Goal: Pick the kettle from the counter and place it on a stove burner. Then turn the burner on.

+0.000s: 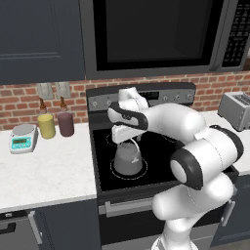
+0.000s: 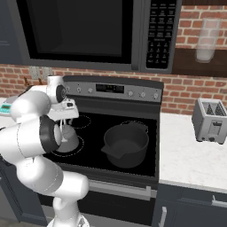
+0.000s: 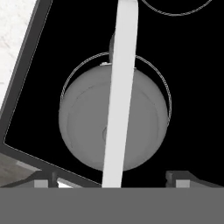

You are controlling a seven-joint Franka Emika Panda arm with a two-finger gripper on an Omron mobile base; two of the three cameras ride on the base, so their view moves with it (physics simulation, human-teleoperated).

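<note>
On the stove burner (image 1: 128, 168) sat the kettle (image 1: 127, 158), directly beneath the tool (image 3: 112, 179), whose fingers stood spread at three and nine o'clock of its handle.

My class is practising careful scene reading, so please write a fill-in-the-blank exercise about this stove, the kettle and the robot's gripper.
1. The grey kettle stands on the black glass ____.
2. A thin dashed white ____ on the glass circles the kettle's base.
3. The gripper hangs directly ____ the kettle's arched handle, fingers spread apart.
4. The wide black pot sits on the cooktop between the kettle and the ____ on the counter.

Missing words: cooktop; ring; above; toaster
</note>
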